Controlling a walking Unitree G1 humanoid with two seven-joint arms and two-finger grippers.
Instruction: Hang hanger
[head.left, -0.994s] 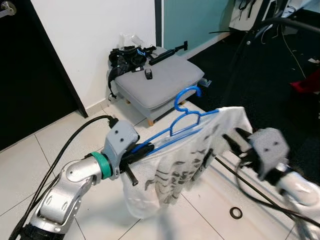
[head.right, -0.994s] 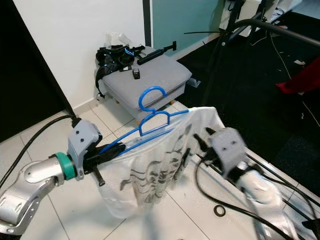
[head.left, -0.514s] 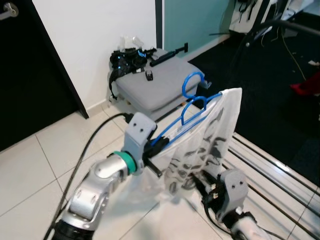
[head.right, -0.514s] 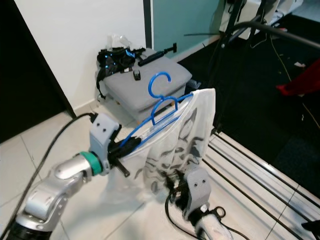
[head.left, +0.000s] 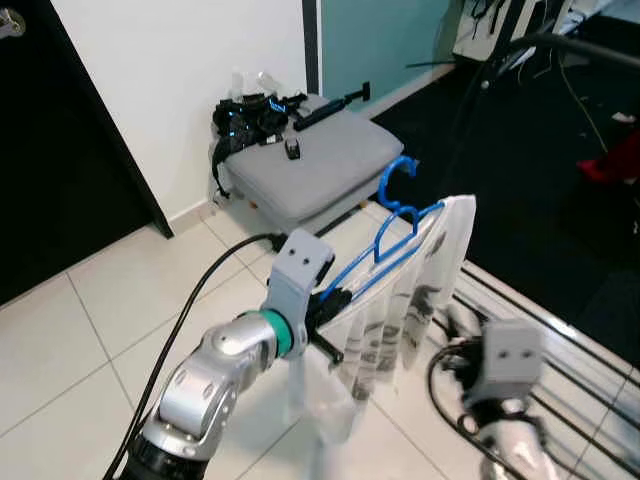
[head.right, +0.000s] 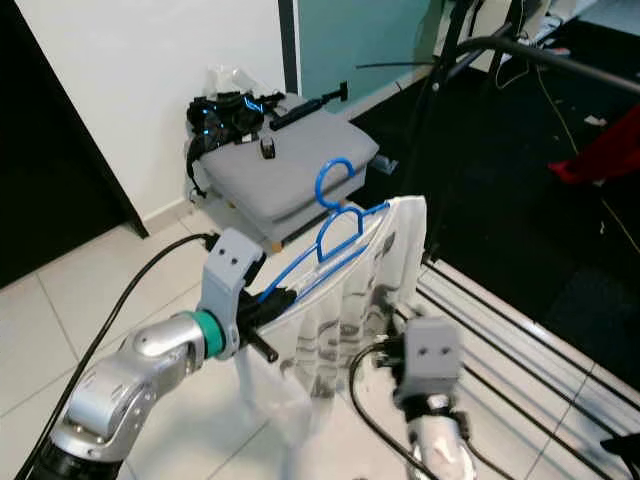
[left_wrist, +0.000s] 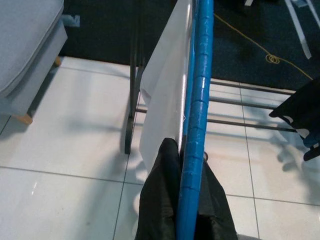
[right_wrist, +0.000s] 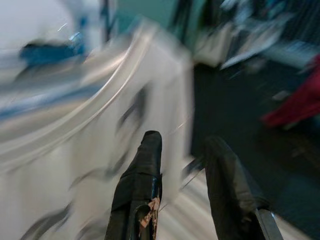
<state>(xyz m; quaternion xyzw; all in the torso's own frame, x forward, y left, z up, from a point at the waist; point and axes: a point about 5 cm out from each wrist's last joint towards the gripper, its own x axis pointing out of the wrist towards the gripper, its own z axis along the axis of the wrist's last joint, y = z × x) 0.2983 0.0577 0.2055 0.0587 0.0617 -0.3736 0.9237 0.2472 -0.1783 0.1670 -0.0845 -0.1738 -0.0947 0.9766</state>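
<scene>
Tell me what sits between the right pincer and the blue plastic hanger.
In the left eye view, the white printed shirt draped on the blue plastic hanger hangs between it and the open right pincer.

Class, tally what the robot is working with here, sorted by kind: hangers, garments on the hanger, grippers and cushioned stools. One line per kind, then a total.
Hangers: 1, the blue hanger
Garments: 1, the white shirt draped on it
Grippers: 2, the left gripper clamping the hanger and the right gripper, open
Stools: 1, the grey stool
Total: 5
</scene>
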